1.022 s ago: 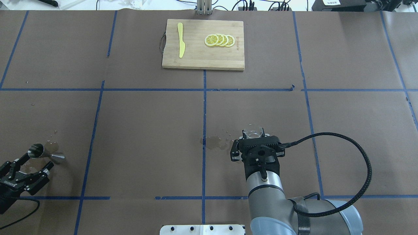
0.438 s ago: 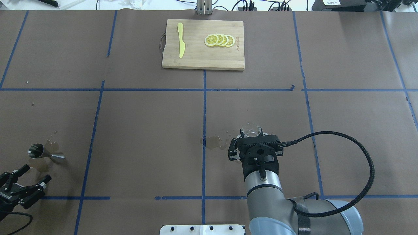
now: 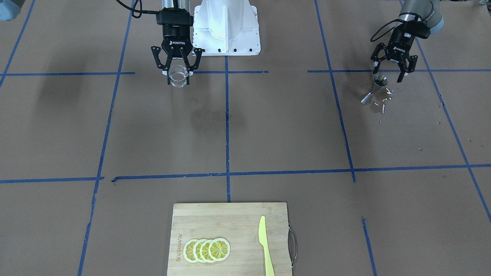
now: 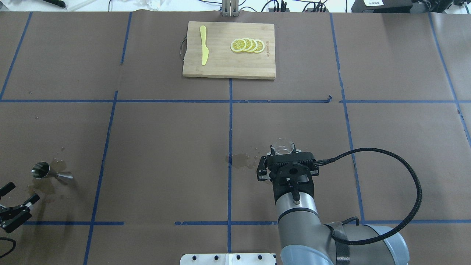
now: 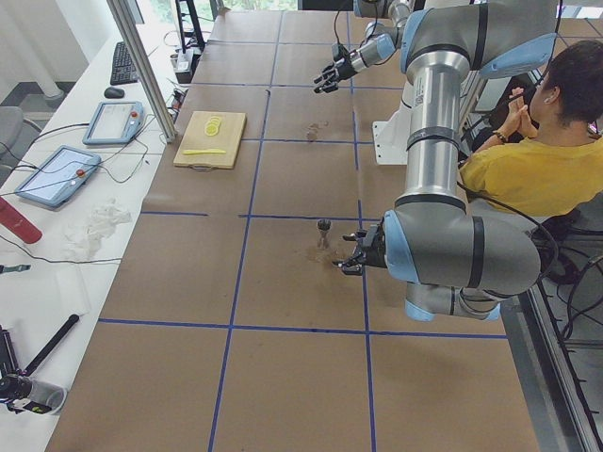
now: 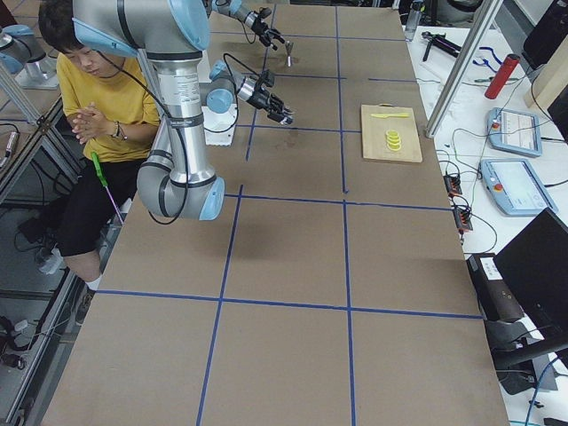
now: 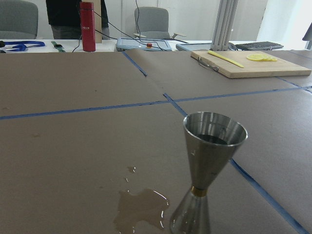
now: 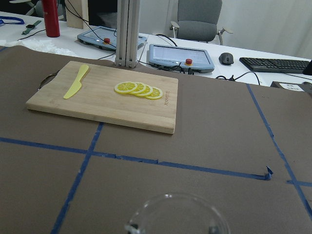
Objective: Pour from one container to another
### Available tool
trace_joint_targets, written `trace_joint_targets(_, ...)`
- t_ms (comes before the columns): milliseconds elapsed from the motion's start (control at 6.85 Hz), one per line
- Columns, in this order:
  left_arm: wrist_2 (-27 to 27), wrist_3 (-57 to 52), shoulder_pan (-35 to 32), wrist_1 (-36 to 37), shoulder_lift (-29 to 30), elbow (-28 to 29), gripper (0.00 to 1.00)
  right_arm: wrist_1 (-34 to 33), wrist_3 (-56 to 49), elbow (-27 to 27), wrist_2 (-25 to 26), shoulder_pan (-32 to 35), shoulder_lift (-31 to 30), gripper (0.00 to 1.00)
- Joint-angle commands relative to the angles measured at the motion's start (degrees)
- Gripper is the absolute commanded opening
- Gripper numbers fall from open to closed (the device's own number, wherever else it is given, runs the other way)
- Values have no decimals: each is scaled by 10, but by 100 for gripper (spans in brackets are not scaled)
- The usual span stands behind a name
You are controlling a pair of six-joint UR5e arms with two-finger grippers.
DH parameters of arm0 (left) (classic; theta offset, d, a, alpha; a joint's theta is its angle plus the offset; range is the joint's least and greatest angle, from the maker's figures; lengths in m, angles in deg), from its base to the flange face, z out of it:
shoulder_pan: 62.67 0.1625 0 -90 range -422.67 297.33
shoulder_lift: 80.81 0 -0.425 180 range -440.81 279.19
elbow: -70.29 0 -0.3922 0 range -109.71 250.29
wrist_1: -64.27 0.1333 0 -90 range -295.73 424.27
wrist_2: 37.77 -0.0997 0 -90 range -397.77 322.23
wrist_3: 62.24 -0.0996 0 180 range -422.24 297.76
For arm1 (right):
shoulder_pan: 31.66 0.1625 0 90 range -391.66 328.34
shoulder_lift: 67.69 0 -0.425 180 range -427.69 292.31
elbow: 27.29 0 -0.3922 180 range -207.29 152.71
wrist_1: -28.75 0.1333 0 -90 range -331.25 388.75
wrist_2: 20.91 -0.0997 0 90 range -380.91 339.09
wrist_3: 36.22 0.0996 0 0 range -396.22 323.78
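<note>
My right gripper (image 3: 178, 78) is shut on the clear glass cup (image 3: 177, 74) and holds it upright well above the table, near the robot's base. From overhead the cup (image 4: 282, 146) shows past the gripper body, and its rim (image 8: 175, 214) fills the bottom of the right wrist view. The steel jigger (image 4: 51, 173) stands upright at the table's left side, close up in the left wrist view (image 7: 207, 165). My left gripper (image 4: 20, 192) is open, drawn back from the jigger (image 3: 374, 89) with nothing between its fingers.
A wet patch (image 4: 241, 161) lies left of the cup, and a puddle (image 7: 139, 209) beside the jigger. A wooden cutting board (image 4: 229, 70) at the far middle carries lemon slices (image 4: 247, 45) and a yellow knife (image 4: 203, 45). A person in yellow (image 5: 537, 160) sits behind the robot.
My left gripper, open throughout, has pulled back from the jigger toward the near left corner. The right gripper shifted slightly left and forward with the cup, then held still.
</note>
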Motion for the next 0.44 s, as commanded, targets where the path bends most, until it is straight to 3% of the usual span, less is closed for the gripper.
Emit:
trace_joint_targets(0,-8,1,-6,-76,-6,33,100,0,0,1,0,0,0,0)
trace_joint_targets(292,24,2,-63,-90,-10,41,100,0,-3,1,0,1,0,0)
